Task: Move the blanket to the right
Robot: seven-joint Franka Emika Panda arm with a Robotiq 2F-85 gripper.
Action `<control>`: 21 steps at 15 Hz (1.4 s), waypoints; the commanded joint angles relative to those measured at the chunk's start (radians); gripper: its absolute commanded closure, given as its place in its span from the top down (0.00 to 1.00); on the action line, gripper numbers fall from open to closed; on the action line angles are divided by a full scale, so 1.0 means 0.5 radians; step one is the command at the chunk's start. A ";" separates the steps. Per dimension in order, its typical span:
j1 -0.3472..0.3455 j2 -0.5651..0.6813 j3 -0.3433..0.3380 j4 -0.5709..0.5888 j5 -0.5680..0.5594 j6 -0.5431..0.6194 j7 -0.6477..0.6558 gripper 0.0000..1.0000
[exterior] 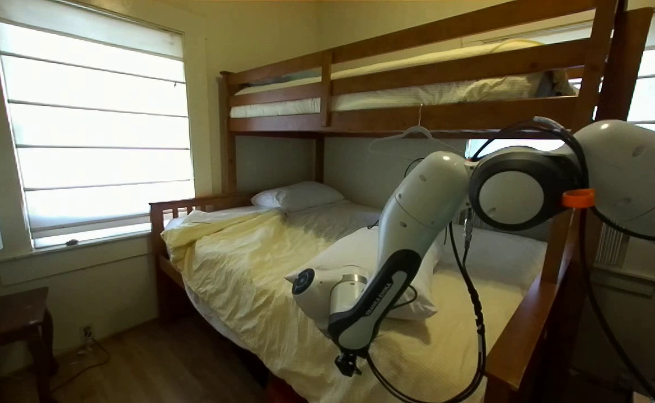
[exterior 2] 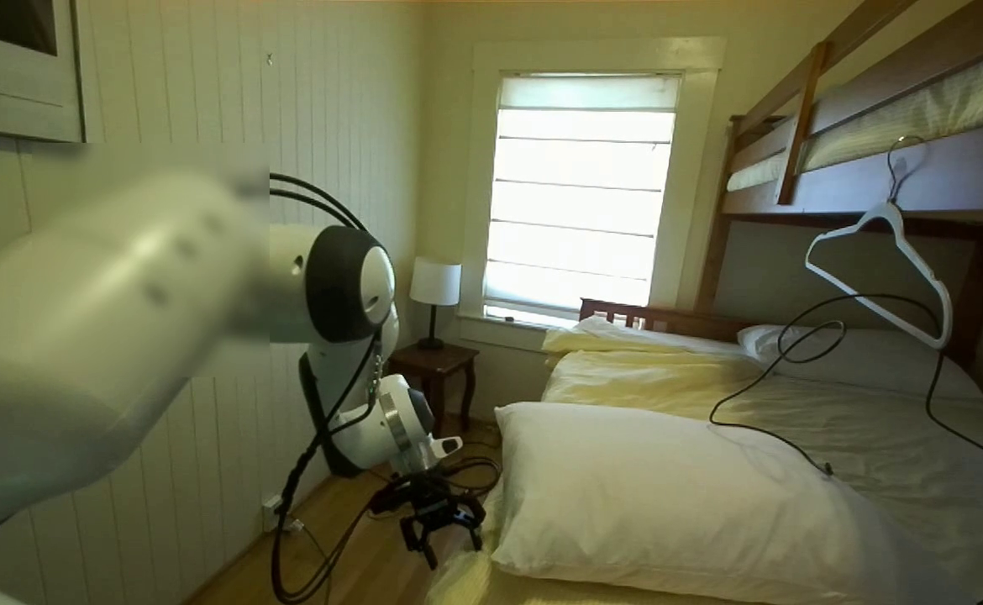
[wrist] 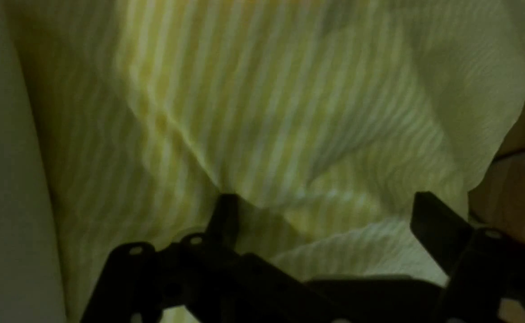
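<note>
The pale yellow blanket point(exterior: 238, 257) lies rumpled on the lower level of the wooden bunk bed point(exterior: 523, 341), draping over its open side above the floorboards point(exterior: 154, 364). One white pillow point(exterior 2: 668, 496) rests on the bed's nearer half, a second pillow point(exterior: 308, 196) at the far end. A hanger point(exterior 2: 886, 210) hangs by the upper rail point(exterior: 473, 116). A nightstand point(exterior 2: 451, 357) with a lamp point(exterior 2: 435, 283) stands near the window point(exterior 2: 580, 197). The fingers point(wrist: 442, 233) stand wide apart over striped yellow cloth point(wrist: 253, 112); whether they touch it, I cannot tell.

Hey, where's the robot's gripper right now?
In an exterior view, the open gripper is left of centre, just left of the large white pillow; the wrist view shows it over the yellow blanket.
</note>
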 commanded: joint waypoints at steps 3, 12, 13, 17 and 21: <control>0.020 0.025 -0.085 0.020 -0.003 0.195 0.014 0.59; 0.076 -0.181 -0.097 -0.103 0.015 0.374 0.001 0.00; 0.089 -0.199 -0.103 -0.111 0.014 0.387 0.008 0.00; 0.126 -0.269 -0.117 -0.145 0.009 0.413 0.017 0.00; 0.178 -0.292 -0.124 -0.163 -0.011 0.225 -0.021 0.32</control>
